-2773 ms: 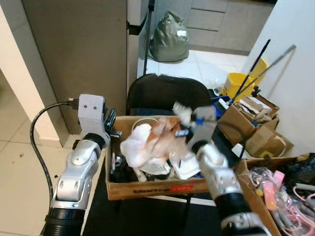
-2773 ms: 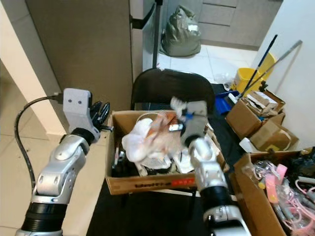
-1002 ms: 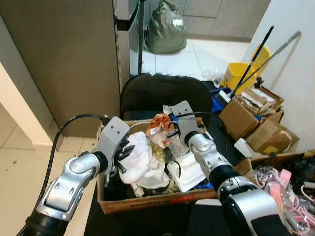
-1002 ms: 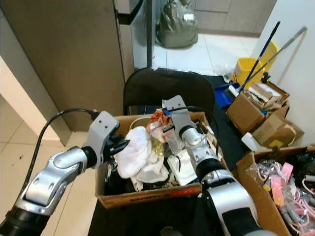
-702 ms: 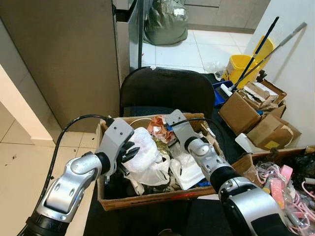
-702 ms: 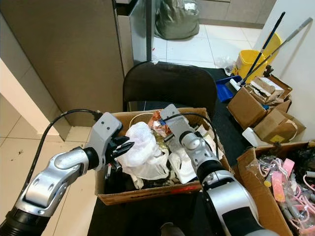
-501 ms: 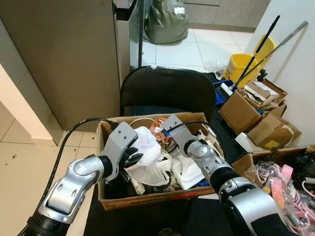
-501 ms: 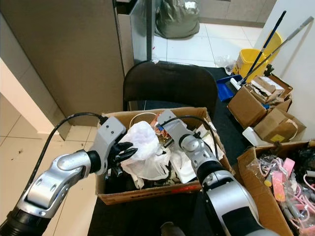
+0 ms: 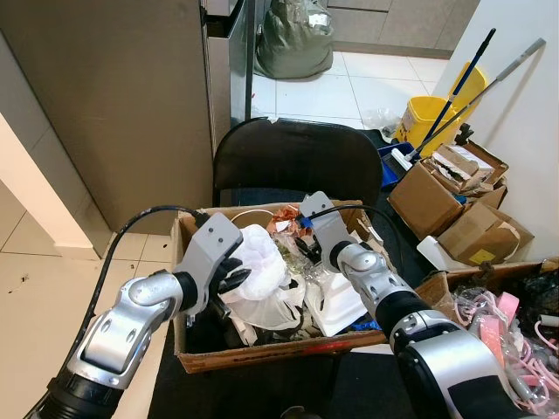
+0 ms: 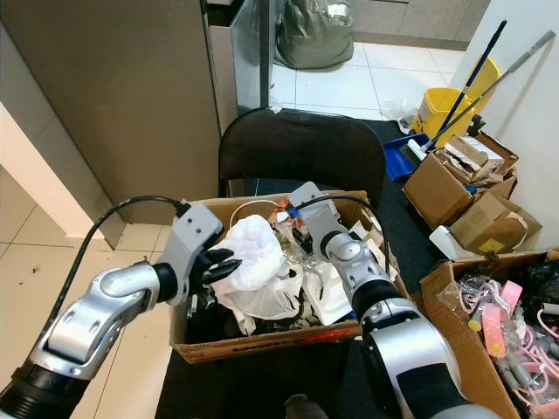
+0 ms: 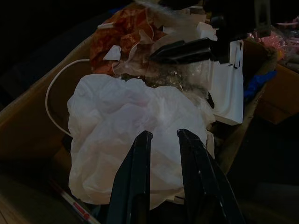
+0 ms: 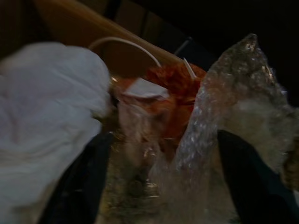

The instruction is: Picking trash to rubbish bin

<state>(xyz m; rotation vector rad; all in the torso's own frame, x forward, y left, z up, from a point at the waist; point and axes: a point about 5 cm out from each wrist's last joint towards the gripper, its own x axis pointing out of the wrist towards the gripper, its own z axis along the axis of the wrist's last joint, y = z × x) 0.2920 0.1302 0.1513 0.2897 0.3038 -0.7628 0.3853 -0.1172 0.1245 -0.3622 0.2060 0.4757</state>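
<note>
A brown cardboard box [image 9: 262,349] full of trash sits on a black chair [image 9: 297,161]. It holds a big crumpled white plastic bag [image 9: 262,262] on the robot's left side of the box, an orange crinkly wrapper [image 12: 175,86] near the back wall, a piece of clear bubble wrap [image 12: 233,107] beside the wrapper, and a thin white cord [image 11: 53,93] that loops along the back wall.

The left hand [image 11: 161,135] reaches into the box from the robot's left. Its two black fingers [image 11: 140,158] are a little apart and their tips press against the white plastic bag. The fingers do not pinch the bag.

The right hand [image 12: 163,154] is over the middle of the box, just above the trash. In the right wrist view its two black fingers [image 12: 79,177] are spread wide, with the orange wrapper and the bubble wrap between them. It holds nothing.

Around the chair is a white tiled floor [image 9: 323,92]. A full grey-green garbage bag [image 9: 293,44] sits on the floor farther away. On the robot's right there is a yellow mop bucket [image 9: 428,118] with long mop handles [image 9: 454,74], and some more brown cardboard boxes [image 9: 437,196] beside the wall. Another open box with pink things [image 9: 502,319] is close to the robot's right side.
</note>
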